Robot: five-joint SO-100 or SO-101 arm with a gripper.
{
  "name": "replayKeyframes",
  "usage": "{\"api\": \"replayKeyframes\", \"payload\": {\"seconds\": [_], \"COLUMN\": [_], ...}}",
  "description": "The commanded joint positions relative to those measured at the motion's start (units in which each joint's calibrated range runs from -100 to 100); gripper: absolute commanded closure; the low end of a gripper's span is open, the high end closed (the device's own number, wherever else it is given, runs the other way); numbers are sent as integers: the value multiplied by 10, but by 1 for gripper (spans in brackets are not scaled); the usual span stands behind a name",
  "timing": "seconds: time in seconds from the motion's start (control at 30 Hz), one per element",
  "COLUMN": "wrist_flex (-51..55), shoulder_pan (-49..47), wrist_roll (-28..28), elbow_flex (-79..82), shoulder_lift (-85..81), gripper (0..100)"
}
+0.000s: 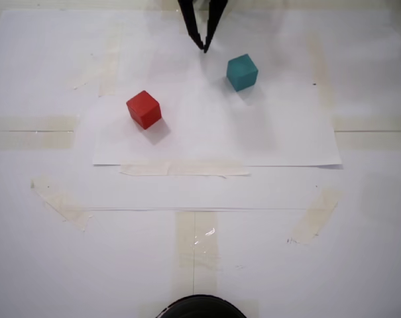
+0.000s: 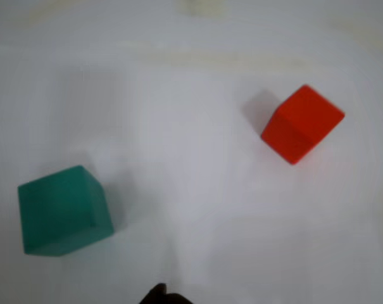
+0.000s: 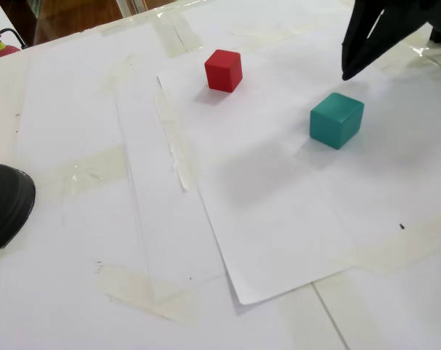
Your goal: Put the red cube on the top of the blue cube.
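Gripper [image 1: 204, 46] is being observed at the top edge of a fixed view, fingers converging to a near-touching tip, nothing being held between them; the jaws are being judged closed or almost closed and empty. In the wrist view only a dark tip is being shown at the bottom edge, so the gap cannot be confirmed there. The red cube [image 1: 144, 109] is being found resting on the white paper sheet [image 1: 213, 149], well apart from the gripper, below and to the left of the fingertips in that fixed view; in the wrist view it [image 2: 302, 124] is being seen ahead and to the right. The blue cube [image 1: 242, 72] is being found nearer, just to the right of the fingertips, untouched. Both cubes are being seen turned diagonally to the gripper, so wrist rotation is being judged necessary, along with opening, before the reach.
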Motion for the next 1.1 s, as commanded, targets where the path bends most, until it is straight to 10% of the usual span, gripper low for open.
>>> {"api": "replayKeyframes", "payload": {"seconds": [0.0, 1.07], "wrist_flex": [-57, 108], "shoulder_pan": [-12, 70], "wrist_roll": [26, 158], "elbow_flex": [-52, -845], "shoulder_lift": [7, 797], "gripper": [100, 100]}}
